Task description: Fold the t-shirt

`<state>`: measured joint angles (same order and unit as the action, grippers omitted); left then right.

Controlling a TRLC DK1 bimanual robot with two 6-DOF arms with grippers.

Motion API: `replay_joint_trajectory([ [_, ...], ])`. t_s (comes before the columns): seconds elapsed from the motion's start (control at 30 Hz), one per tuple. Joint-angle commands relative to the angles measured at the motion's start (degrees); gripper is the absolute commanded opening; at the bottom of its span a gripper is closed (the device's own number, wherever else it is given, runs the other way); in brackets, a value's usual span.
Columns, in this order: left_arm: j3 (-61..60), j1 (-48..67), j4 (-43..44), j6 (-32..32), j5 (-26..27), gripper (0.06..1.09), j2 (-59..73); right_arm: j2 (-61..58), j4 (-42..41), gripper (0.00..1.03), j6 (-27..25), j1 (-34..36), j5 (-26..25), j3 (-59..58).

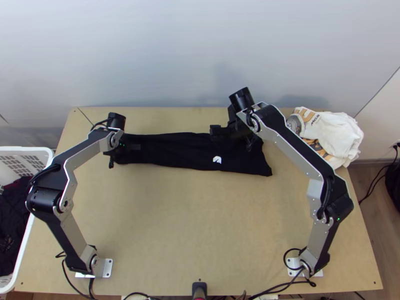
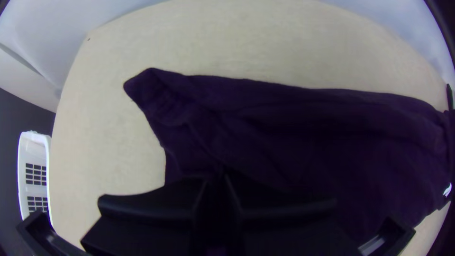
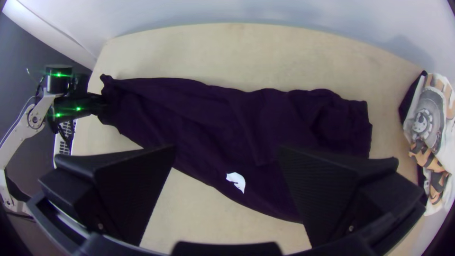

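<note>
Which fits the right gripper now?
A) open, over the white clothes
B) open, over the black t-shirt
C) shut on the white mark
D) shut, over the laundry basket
B: the right gripper has its fingers spread wide apart, with the black t-shirt lying below it.

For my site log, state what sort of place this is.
Probably a robotics workspace: two silver-and-black robot arms stand on a light wooden table, with a white plastic laundry basket beside it.
</note>
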<state>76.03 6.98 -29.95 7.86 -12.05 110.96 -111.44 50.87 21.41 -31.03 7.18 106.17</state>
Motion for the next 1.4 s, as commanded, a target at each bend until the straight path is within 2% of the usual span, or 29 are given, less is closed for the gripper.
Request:
replay_joint_trajectory([
  [0.0, 4.0, 1.1, -3.3, 0.4, -0.2, 0.1, -3.6, -1.9, 0.0, 0.99, 0.3, -0.7, 1.3, 1.8],
  [0.53, 24.7, 5.7, -14.6, 3.6, 0.7, 0.1, -5.1, -10.0, 0.0, 0.99, 0.5, -5.3, 2.2, 3.7],
  [0.97, 37.6, 13.1, -20.6, 6.4, 1.3, 0.1, -6.0, -18.8, -0.4, 0.99, -0.1, -4.0, 2.2, 2.5],
  [1.2, 39.7, 15.2, -20.6, 8.8, 4.4, 0.1, -6.7, -19.1, -1.4, 0.99, 0.9, -3.3, 2.2, 1.1],
  [1.37, 40.5, 16.3, -20.2, 11.0, 6.3, 0.1, -6.8, -12.8, -0.8, 0.99, 1.6, -0.6, 2.2, 2.3],
])
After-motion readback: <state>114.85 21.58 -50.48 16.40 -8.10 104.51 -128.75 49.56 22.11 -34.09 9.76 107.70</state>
